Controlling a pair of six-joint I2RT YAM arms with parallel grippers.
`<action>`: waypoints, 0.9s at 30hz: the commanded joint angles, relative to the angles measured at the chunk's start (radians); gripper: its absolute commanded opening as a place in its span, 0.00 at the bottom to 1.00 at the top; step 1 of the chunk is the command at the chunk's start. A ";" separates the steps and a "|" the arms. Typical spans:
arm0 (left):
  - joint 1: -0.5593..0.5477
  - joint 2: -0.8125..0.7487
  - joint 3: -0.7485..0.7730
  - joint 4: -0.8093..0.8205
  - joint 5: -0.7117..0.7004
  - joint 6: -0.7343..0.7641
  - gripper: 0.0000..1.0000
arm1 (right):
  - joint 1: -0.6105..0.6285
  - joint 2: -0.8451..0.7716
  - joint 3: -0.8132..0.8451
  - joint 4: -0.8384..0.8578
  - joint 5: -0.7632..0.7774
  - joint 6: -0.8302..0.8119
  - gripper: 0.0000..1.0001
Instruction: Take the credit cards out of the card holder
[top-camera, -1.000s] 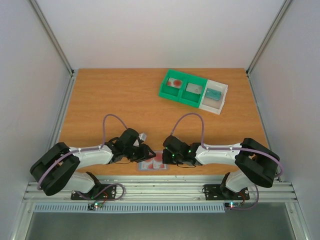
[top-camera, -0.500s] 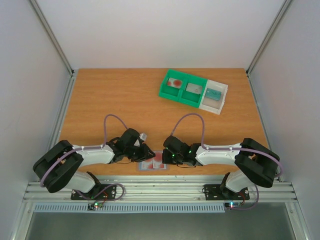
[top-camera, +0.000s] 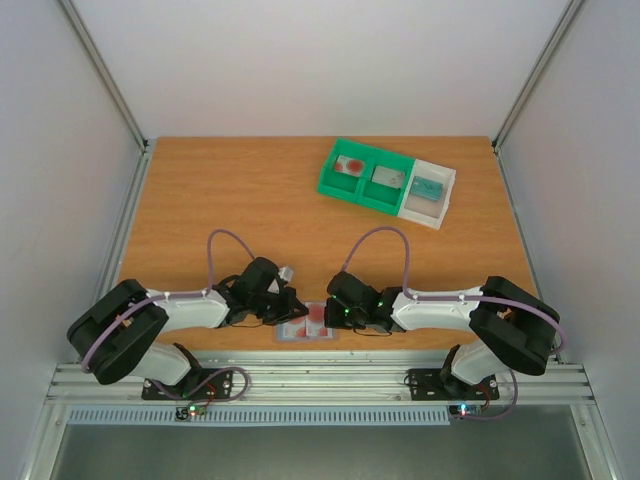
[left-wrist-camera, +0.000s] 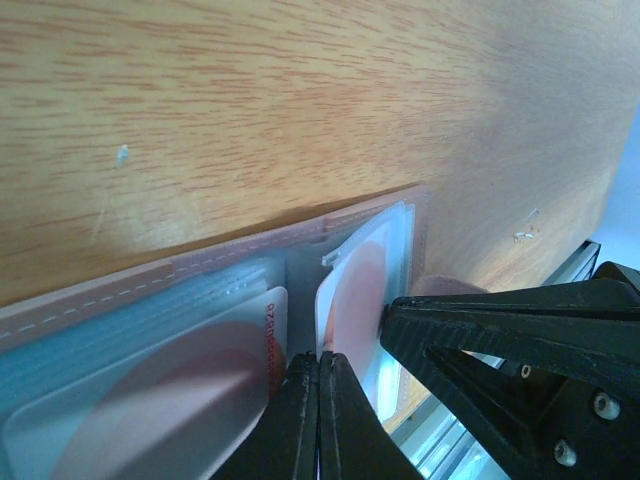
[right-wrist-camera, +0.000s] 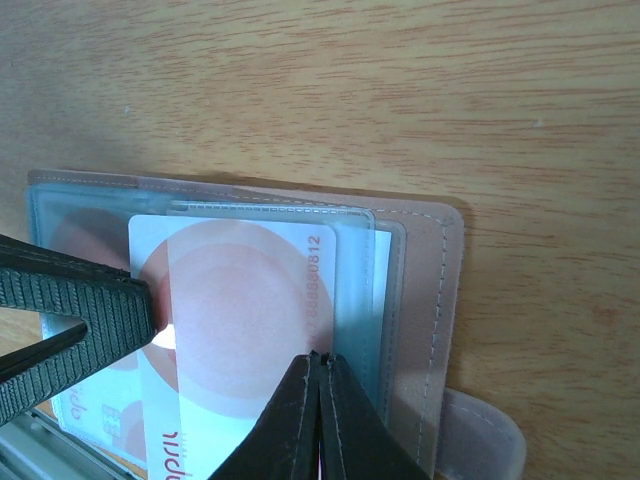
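from above, left gripper (top-camera: 297, 310) and right gripper (top-camera: 333, 313) half hide the holder (top-camera: 312, 330) at the desk's (top-camera: 230, 200) near edge; wrist views show its red-blotched cards (right-wrist-camera: 235, 300), both jaws together.

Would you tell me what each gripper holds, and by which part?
Left gripper: the red-blotched credit card, by its protruding edge. Right gripper: seemingly the card holder, by its pocket edge.

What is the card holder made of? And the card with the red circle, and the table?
The card holder looks like soft, see-through plastic. Its pockets are glossy and clear, and its edge has a stitched seam. The card with the red circle seems to be stiff, smooth plastic with printed digits. The table looks like wood, or maybe wood-look laminate, because it has streaky grain and a dull finish.
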 joint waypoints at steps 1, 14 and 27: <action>-0.004 -0.028 -0.013 0.009 -0.013 0.015 0.01 | 0.009 0.010 -0.029 -0.037 0.014 0.014 0.03; -0.003 -0.122 -0.012 -0.111 -0.055 0.057 0.00 | 0.009 -0.006 -0.031 -0.059 0.029 0.017 0.03; 0.001 -0.259 0.066 -0.387 -0.101 0.136 0.00 | 0.007 -0.098 0.068 -0.200 0.033 -0.119 0.05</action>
